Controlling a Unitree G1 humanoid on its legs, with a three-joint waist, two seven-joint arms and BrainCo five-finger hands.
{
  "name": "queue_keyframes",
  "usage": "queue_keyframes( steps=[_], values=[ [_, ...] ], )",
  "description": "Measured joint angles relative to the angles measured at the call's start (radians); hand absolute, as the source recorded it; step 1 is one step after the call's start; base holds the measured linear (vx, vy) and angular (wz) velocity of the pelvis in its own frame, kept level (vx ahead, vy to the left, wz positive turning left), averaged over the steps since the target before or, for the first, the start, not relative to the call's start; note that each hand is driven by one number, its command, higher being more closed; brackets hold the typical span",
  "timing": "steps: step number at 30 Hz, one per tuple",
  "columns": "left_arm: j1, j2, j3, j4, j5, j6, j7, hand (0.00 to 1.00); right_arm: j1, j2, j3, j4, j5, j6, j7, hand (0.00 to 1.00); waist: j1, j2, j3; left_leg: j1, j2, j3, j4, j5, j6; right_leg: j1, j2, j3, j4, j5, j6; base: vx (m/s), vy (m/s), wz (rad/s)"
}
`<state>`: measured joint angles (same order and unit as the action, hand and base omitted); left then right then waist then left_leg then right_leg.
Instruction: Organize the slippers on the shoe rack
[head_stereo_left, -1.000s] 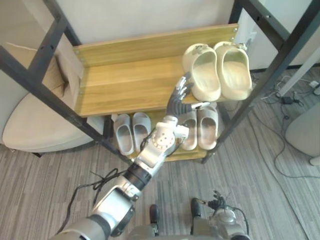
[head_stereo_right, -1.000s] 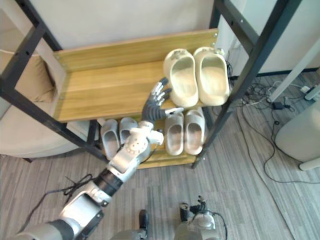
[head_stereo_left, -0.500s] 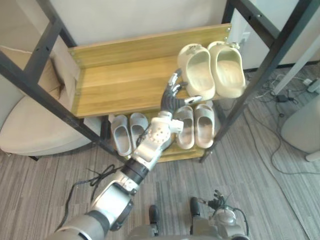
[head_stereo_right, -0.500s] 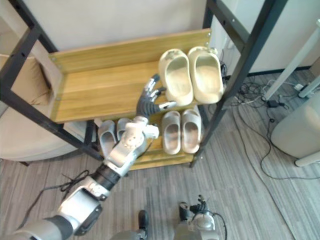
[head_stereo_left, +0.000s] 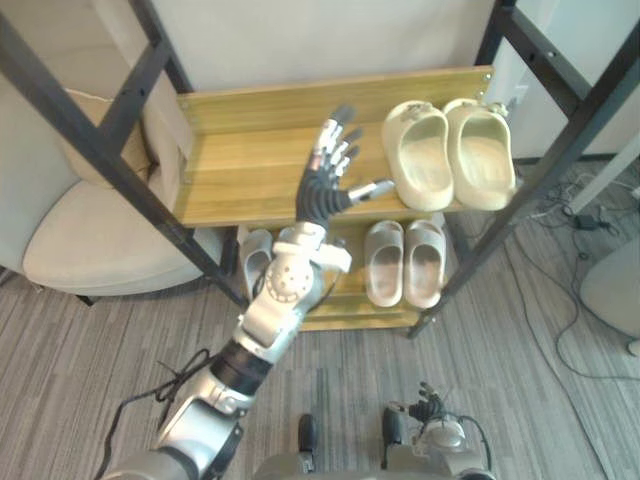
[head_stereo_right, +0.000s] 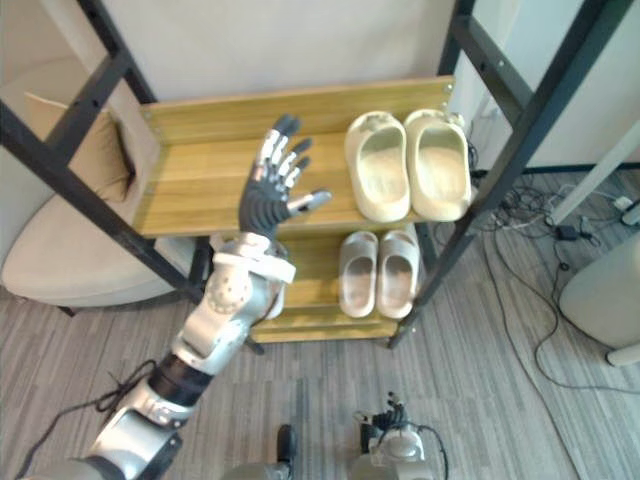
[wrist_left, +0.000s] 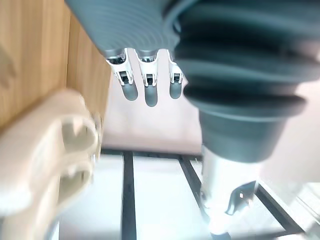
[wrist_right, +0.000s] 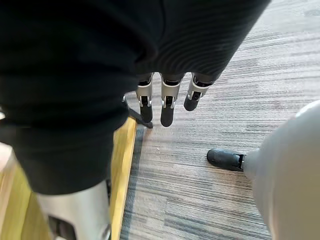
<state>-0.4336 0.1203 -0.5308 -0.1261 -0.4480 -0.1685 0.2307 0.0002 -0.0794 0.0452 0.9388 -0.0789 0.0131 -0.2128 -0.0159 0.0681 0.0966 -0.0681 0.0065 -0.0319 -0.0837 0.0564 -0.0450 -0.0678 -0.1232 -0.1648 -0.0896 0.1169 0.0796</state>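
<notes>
Black-framed wooden-shelf shoe rack standing at wall. Pair of cream foam clog slippers sitting side by side at rack's upper-shelf right end, probably already tidied. Grey slide slippers lying paired on rack's lower shelf. Left hand hovering over rack's upper shelf, fingers spread, empty, clear of cream pair. Right hand hanging at my side, fingers straight, idle.

The left hand is raised, fingers spread straight; the right hand hangs, fingers straight.
</notes>
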Motion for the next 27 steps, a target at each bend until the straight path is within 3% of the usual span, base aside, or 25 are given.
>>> queue_keyframes(
  steps=[6, 10, 13, 20, 24, 27],
  values=[
    [0.158, 0.005, -0.099, -0.04, -0.064, 0.008, -0.092, 0.0, -0.009, -0.004, 0.021, 0.036, -0.002, 0.004, 0.0, 0.0, 0.006, 0.005, -0.007, 0.008, 0.0, -0.035, -0.001, 0.007, -0.003, 0.023, 0.004, -0.043, -0.001, -0.013, -0.005, -0.02, -0.009, 0.15],
    [0.315, 0.027, -0.097, -0.028, -0.065, 0.026, -0.147, 0.0, -0.01, -0.007, 0.046, 0.038, -0.018, 0.004, 0.0, 0.0, 0.013, 0.006, -0.014, 0.019, 0.002, -0.043, -0.002, 0.003, -0.01, 0.037, 0.007, -0.052, -0.007, -0.024, 0.0, -0.01, -0.011, 0.08],
    [0.426, 0.024, -0.073, 0.082, -0.061, 0.039, -0.177, 0.0, -0.004, -0.006, 0.051, 0.039, -0.038, 0.004, 0.001, 0.0, 0.016, 0.004, -0.016, 0.019, 0.002, -0.06, -0.002, 0.004, -0.01, 0.046, 0.007, -0.07, -0.007, -0.03, 0.001, 0.0, -0.01, 0.16],
    [0.592, 0.021, 0.12, 0.424, 0.044, 0.089, -0.193, 0.0, 0.021, -0.008, 0.052, 0.039, -0.04, -0.004, 0.007, 0.0, 0.024, -0.018, -0.021, 0.035, 0.005, -0.082, -0.001, -0.003, -0.018, 0.075, 0.012, -0.097, -0.007, -0.049, 0.0, 0.01, -0.011, 0.1],
    [0.614, 0.013, 0.269, 0.604, 0.134, 0.089, -0.189, 0.0, 0.046, -0.026, -0.026, 0.062, -0.036, -0.037, 0.018, 0.0, 0.028, -0.036, -0.026, 0.045, 0.003, -0.107, 0.0, -0.004, -0.015, 0.1, 0.013, -0.126, -0.005, -0.061, -0.004, 0.04, -0.019, 0.2],
    [0.617, 0.013, 0.357, 0.73, 0.209, 0.09, -0.182, 0.0, 0.046, -0.048, -0.048, 0.077, -0.037, -0.036, 0.017, 0.0, 0.032, -0.049, -0.032, 0.058, 0.002, -0.119, 0.0, -0.009, -0.013, 0.121, 0.014, -0.137, -0.005, -0.071, -0.007, 0.05, -0.012, 0.15]
  ],
)
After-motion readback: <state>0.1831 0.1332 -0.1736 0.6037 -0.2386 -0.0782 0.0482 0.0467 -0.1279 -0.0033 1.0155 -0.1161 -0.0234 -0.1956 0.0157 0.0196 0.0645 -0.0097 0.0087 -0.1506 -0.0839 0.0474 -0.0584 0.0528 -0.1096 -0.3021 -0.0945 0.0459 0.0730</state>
